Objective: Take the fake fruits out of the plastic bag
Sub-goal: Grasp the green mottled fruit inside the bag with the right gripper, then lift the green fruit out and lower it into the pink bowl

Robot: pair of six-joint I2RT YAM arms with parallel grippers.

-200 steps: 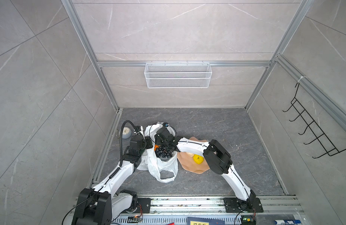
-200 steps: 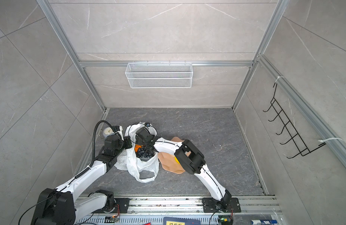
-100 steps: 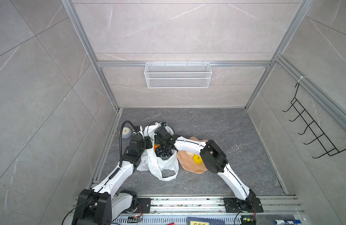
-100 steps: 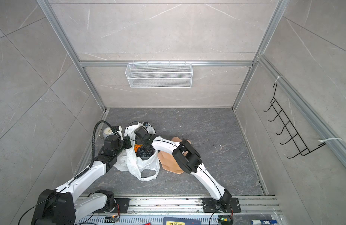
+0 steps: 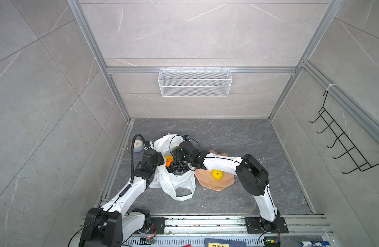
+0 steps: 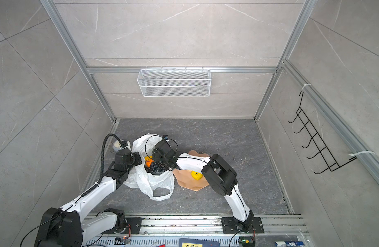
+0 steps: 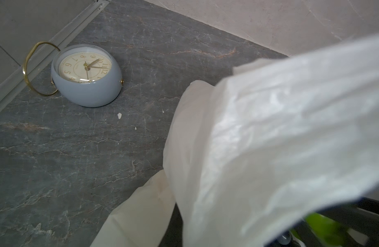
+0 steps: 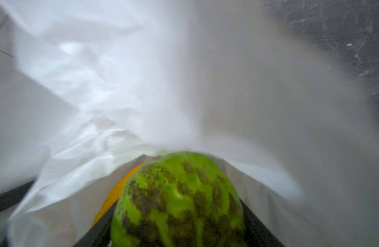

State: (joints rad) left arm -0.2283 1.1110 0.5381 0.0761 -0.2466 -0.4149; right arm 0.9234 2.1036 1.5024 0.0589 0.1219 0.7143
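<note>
Three grey tiled walls, edged with aluminium rails, close in a dark, veined surface. A white mesh basket hangs on the back wall and a black hook rack on the right wall. A grey-blue clock with a brass loop sits by the left wall, near the bag but apart from it.

The white bag lies left of the middle with its mouth open upward, one loop handle flat on the surface toward the front. Inside it, in both top views, are dark grapes, an orange and a yellow piece beside them. Just right of the bag, a wavy pink plate holds one yellow fruit.

The left jaws are together on the bag's left rim, and the film rises across the left wrist view. The right arm reaches over the plate into the bag's mouth. In the right wrist view the right jaws stand on either side of a bumpy green fruit, closed against it, still inside the bag.
</note>
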